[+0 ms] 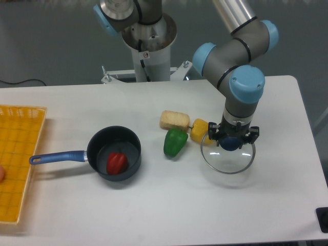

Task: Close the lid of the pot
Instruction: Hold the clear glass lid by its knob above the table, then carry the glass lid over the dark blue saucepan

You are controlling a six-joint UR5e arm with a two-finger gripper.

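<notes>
Gripping blue knob of pot lid (pixel 227 160), pincer (pixel 231 142) sits right of centre, fingers pinched on knob from above. Lid hangs or rests low over counter (pixel 169 205); contact unclear. Yellow toy food (pixel 199 131) touches lid's upper left rim in view. Green pepper (pixel 175 142) just left, pale bread piece (pixel 174 120) above it. Pot (pixel 114 153) well apart, left of centre, uncovered, red pepper (pixel 117 163) inside, handle pointing left toward yellow basket (pixel 18 159) at left edge.
</notes>
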